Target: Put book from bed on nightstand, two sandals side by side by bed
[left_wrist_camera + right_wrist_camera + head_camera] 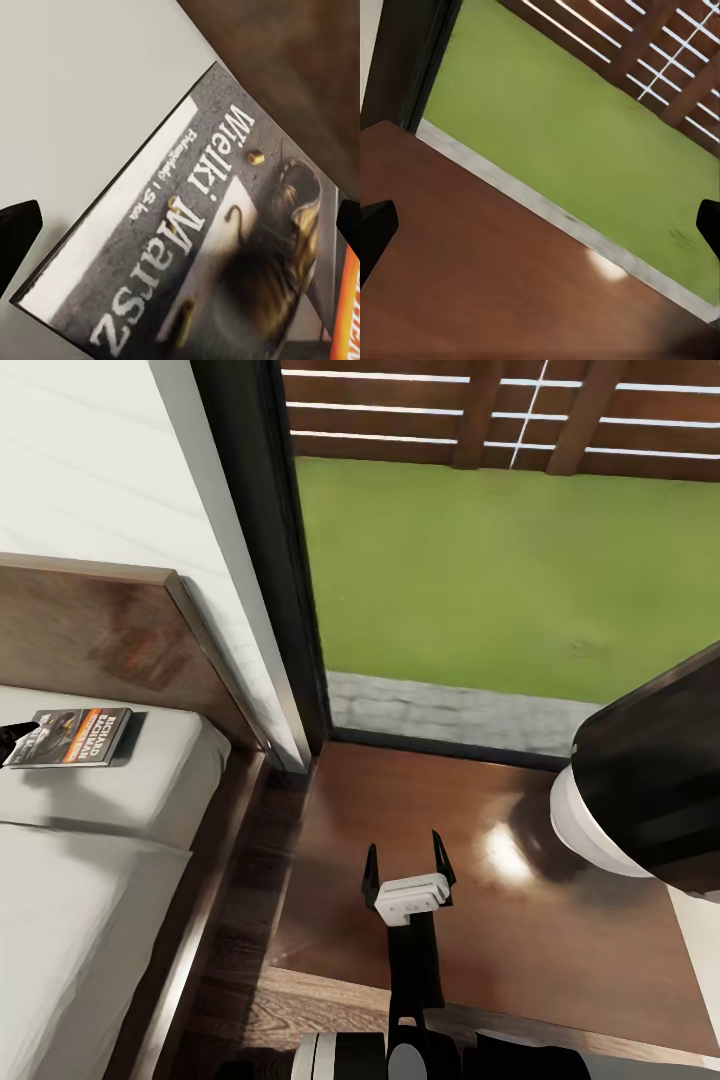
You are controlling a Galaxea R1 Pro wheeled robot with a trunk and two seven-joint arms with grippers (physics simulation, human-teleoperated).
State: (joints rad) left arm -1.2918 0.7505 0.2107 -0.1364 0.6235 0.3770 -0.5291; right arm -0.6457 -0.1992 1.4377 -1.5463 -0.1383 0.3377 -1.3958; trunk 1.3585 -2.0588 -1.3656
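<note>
The book (70, 737) lies flat on the pale mattress (110, 840) of the bed, close to the dark wooden headboard (100, 635). Its grey cover with white print and an orange edge (202, 225) is seen from very near in the left wrist view. My left gripper (180, 229) is open just above it, one black fingertip (16, 232) off each side of the cover. My right gripper (408, 868) hangs open and empty over the glossy dark-brown top of the nightstand (370, 810), right of the bed. The sandals are out of view.
A big black-and-white lamp (640, 790) stands on the nightstand's right part. Behind the nightstand a dark-framed window (260, 560) looks onto a green lawn and a wooden fence. The bed's dark side rail (210, 920) runs between mattress and nightstand.
</note>
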